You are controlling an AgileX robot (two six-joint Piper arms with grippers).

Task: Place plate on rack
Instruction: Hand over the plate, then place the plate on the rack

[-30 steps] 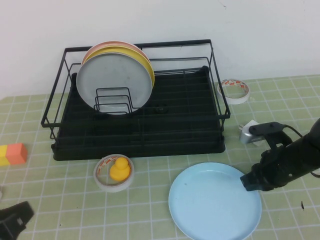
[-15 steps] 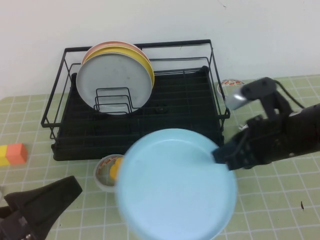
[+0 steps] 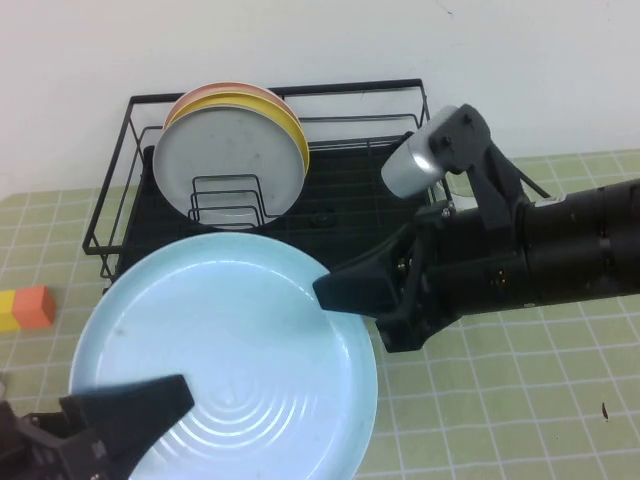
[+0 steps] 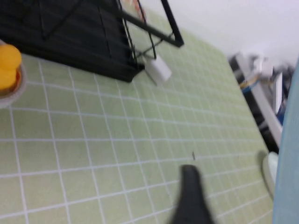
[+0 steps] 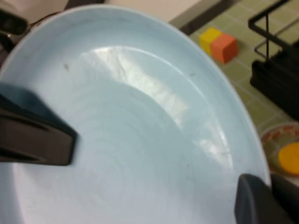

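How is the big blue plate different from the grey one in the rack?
The light blue plate is held off the table by the right end effector, face up; the grey plate stands upright in the rack. The left end effector sits before the blue plate. Both are round and plain.

Black arms, black jaws, silver-grey wrist camera (image 3: 418,165).

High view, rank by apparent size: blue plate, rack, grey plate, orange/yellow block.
1. Rack and blue plate: too close to call, and the plate is lifted toward the camera by the right gripper, left gripper at its near edge.
2. Grey plate.
3. Block.
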